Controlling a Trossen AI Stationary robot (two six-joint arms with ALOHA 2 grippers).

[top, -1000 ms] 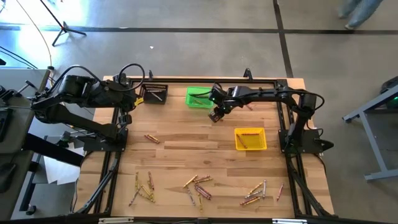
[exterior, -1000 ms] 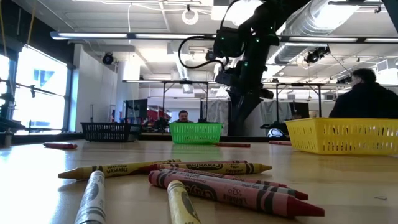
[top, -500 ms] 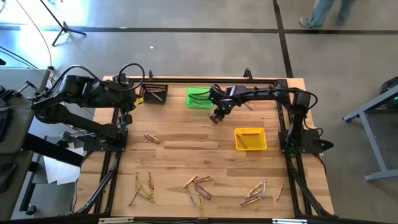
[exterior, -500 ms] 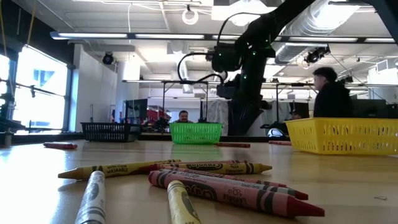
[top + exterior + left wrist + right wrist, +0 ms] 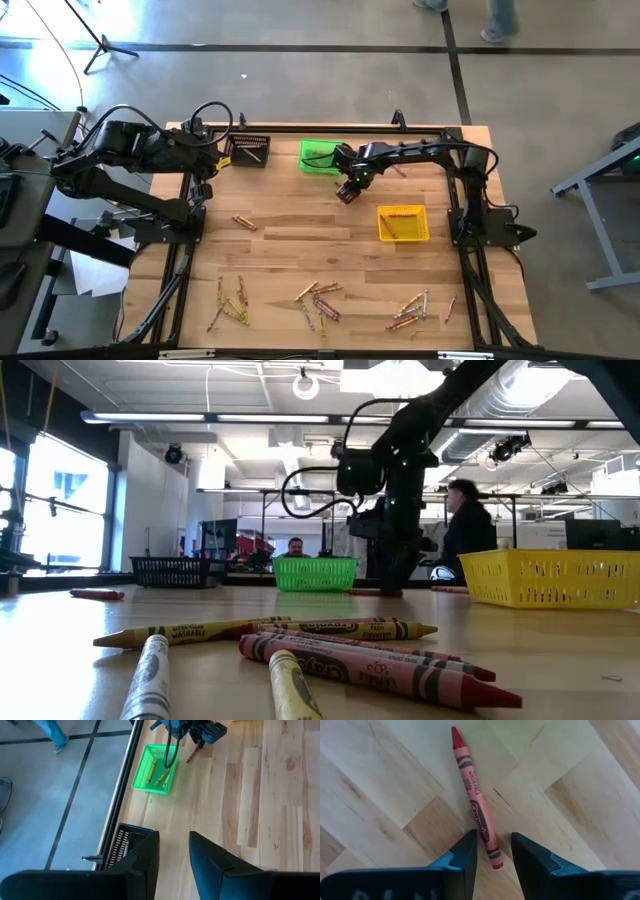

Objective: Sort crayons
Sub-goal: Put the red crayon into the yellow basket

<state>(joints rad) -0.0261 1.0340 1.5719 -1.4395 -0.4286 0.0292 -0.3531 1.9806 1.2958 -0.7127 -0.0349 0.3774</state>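
Pale wooden plank tabletop (image 5: 300, 240), framed by dark rails; both arms reach in from opposite sides.

Three small square mesh bins sit toward the far side: black bin (image 5: 248, 151) at far left, green bin (image 5: 318, 157) at far centre with a couple of sticks inside, yellow bin (image 5: 402, 223) at right.

Right claw (image 5: 492, 851) hangs low over the tabletop just near of the green bin, fingers apart, straddling the blunt end of a red paper-wrapped wax crayon (image 5: 475, 800) that lies flat on the wood, not yet pinched. Left claw (image 5: 173, 851) waits beside the black bin, fingers apart, empty.

Remaining crayons (image 5: 318, 300) lie scattered in loose clusters along the near edge, with one or two at mid left.

Handling judgement: the stick looks very light, rigid but brittle, likely to snap under a hard squeeze. Its round body may roll. The paper sleeve should give friction; best taken across the wrapped middle rather than the waxy tip.
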